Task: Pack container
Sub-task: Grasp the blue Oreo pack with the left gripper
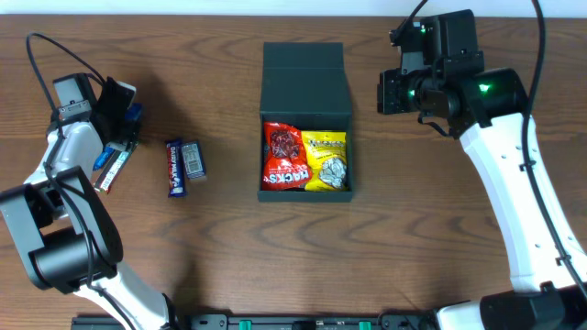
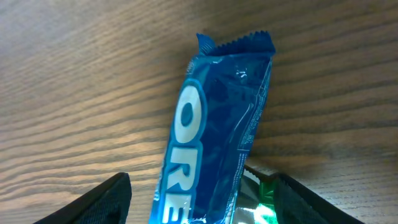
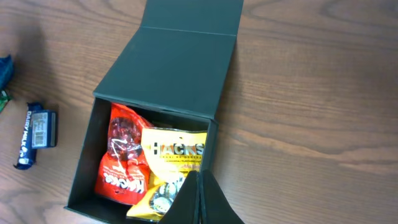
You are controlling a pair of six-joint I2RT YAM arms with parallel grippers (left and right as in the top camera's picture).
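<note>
1. Centrally on the table (image 1: 413,229) sits the container (image 1: 305,101), flap (image 3: 168,68) folded back, two snack packets (image 1: 284,156) inside.
2. Probably light, stiff, matte cardboard; best taken by the flap's free edge.
3. Left gripper (image 1: 119,110) spread either side of an Oreo packet (image 2: 217,124); right gripper (image 3: 200,199) pinched together, empty.

Overhead: looked straight down from far off on whole brown wood-grain table (image 1: 229,257). Left wrist: sat very close over blue glossy Oreo wrapper (image 2: 217,124), facing tabletop. Right wrist: looked down obliquely, mid-range, at dark teal-black open cardboard box (image 3: 174,68). Shared that box and small dark-blue wrapped chocolate bar (image 3: 25,140) with overhead.
</note>
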